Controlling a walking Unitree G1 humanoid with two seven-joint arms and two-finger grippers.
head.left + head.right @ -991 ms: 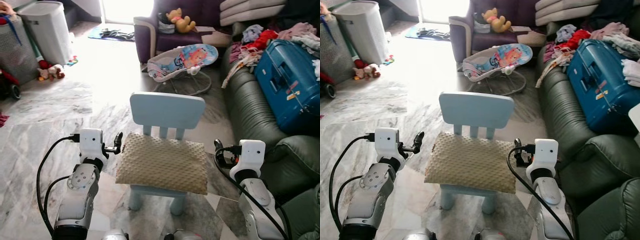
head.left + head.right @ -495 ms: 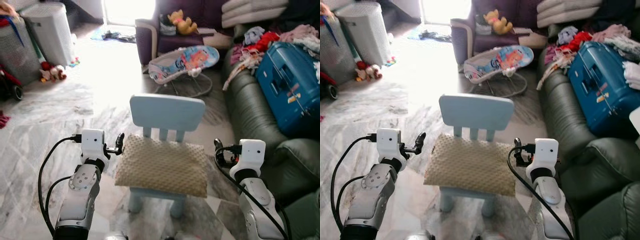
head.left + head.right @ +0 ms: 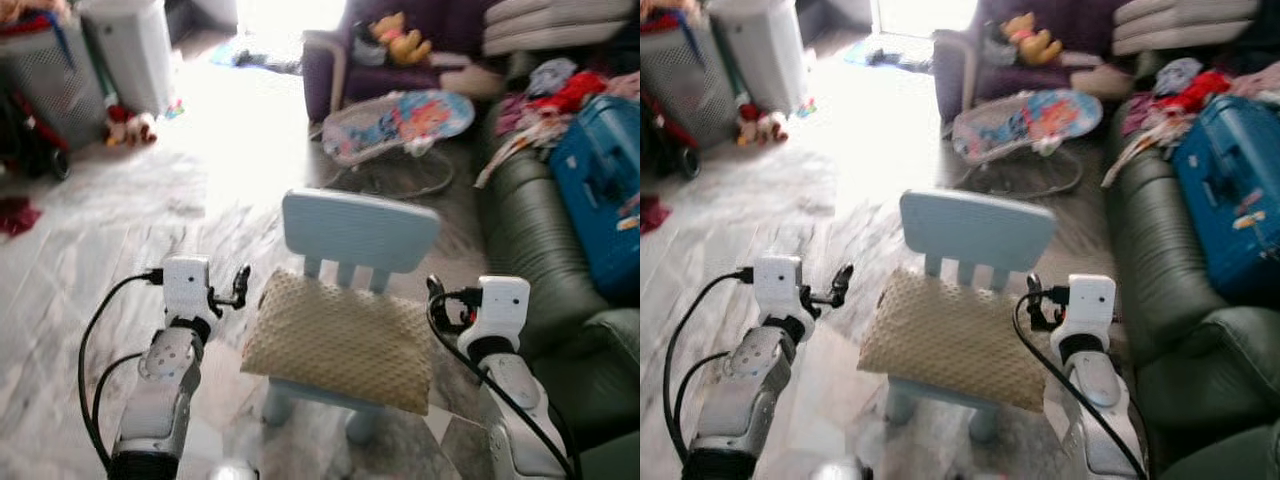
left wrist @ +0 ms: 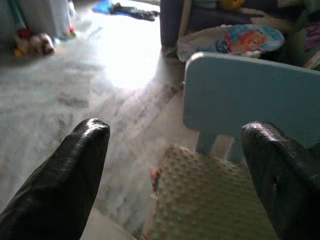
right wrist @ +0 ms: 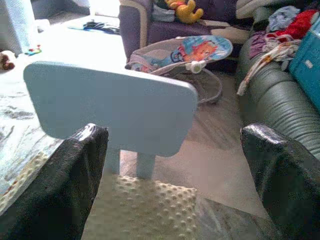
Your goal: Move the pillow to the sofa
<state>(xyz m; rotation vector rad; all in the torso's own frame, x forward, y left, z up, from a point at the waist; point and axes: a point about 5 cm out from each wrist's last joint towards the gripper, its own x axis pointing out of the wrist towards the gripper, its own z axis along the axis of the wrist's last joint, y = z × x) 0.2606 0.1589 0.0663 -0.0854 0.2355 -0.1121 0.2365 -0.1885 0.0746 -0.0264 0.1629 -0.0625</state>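
Observation:
A beige dotted pillow (image 3: 340, 340) lies on the seat of a small pale-blue child's chair (image 3: 362, 230) right in front of me. My left gripper (image 3: 238, 288) is open just off the pillow's left edge, apart from it. Over the pillow's right side hovers my right gripper (image 3: 438, 300), also open, with nothing between its fingers. The wrist views look over the pillow (image 4: 210, 200) and the chair back (image 5: 110, 105) between wide-spread fingers (image 4: 65, 175). A dark green leather sofa (image 3: 540, 260) runs along the right.
On the sofa lie a blue suitcase (image 3: 605, 190) and heaped clothes (image 3: 560, 85). A baby bouncer (image 3: 400, 120) stands behind the chair, a purple armchair (image 3: 400, 50) with a yellow plush toy further back. Laundry baskets (image 3: 90, 70) stand at the far left on the marble floor (image 3: 120, 220).
The whole picture has shifted right and blurred, so the camera has moved. Both grippers stay open beside the pillow, which rests unmoved on the chair.

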